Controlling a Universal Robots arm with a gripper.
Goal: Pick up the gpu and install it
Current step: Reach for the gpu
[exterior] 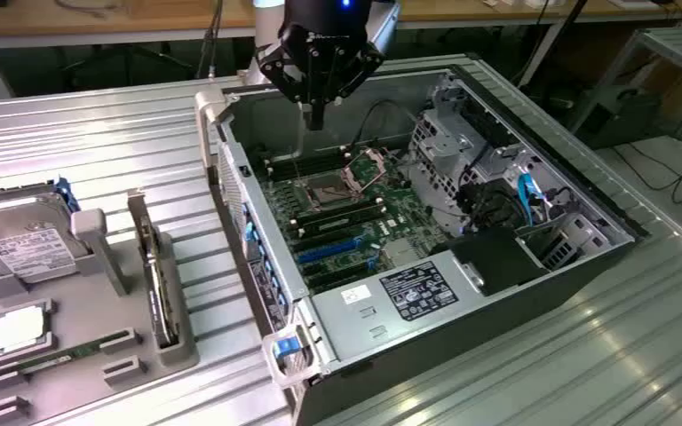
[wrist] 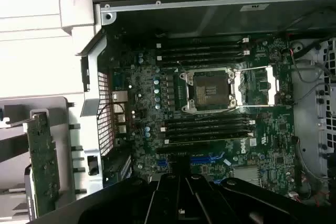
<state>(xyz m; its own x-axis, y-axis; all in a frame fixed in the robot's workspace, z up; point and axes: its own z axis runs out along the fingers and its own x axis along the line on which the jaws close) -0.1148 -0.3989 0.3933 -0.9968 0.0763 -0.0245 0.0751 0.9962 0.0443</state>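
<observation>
Grey holder (exterior: 181,351): sits on the slatted metal table (exterior: 81,133), at the exterior view's left of the open computer case (exterior: 578,177).
Holder contents: a silver hard drive (exterior: 15,244), a processor chip (exterior: 21,330), a narrow memory stick (exterior: 63,359) and the gpu (exterior: 157,284) (wrist: 42,163).
Case interior: green motherboard (exterior: 341,222) (wrist: 157,103) with its open CPU socket (exterior: 323,191) (wrist: 210,90), a metal drive cage (exterior: 448,142) and blue cables (exterior: 525,195).
In the way: the case's perforated side wall (exterior: 241,222) stands between gpu and motherboard.
Writing: the hard drive's white label and the black sticker (exterior: 418,288) inside the case both carry print too small to read.
Gripper (exterior: 313,120) (wrist: 179,182): fingers pinched together, gripping nothing, hanging above the motherboard near the socket.
Gpu position: upright on its long edge in the holder's slot, untouched, well apart from the gripper.
</observation>
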